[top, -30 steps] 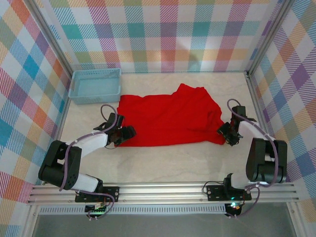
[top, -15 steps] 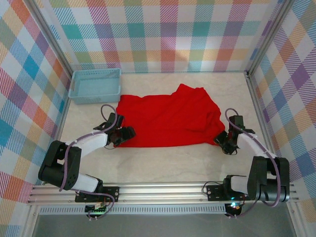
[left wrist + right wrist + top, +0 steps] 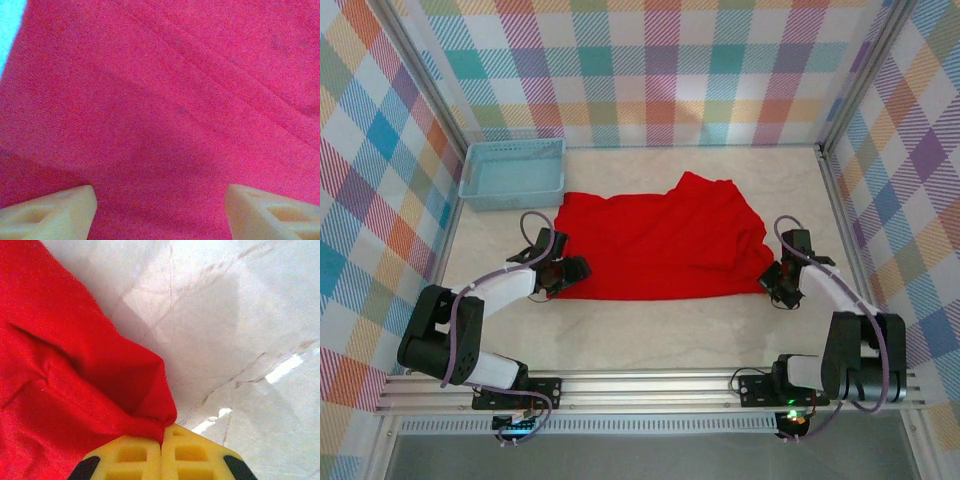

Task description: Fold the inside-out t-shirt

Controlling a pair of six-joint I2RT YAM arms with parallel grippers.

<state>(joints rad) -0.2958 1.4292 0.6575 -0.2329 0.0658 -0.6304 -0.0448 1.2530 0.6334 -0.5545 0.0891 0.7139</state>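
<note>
**R corner pinched, L not yet closed: grip stage of first fold**

Location: the inside-out t-shirt [image 3: 665, 240] lies spread mid-surface, roughly flat on its left half and rumpled and doubled toward the far right. The blue basket [image 3: 512, 172] sits apart at the far left. The pale surface [image 3: 670, 330] is bare on the near side.

Right gripper [image 3: 162, 449]: jaws pressed together at the shirt's near-right corner. The cloth tip runs down into the seam between them, so it reads as a pinch on the shirt.

Left gripper [image 3: 160, 215]: jaws spread, low over the near-left part of the shirt, red cloth beneath and between them.

Step in hand (judgement): secure both near corners before lifting.

Recommendations:
- L jaws should close on the hem itself, not on mid-panel cloth, and take all layers.
- Check the R bite is deep enough. A tip-only pinch may slip under tension.
- Lift both sides level and keep the near edge taut, so the rumpled far-right area does not drag.

Not verifiable:
- Depth of cloth inside the R pinch.
- Whether the L tips touch the cloth or hover.
- No. of layers at either corner.
- Sleeve and collar positions within the bunched section.
</note>
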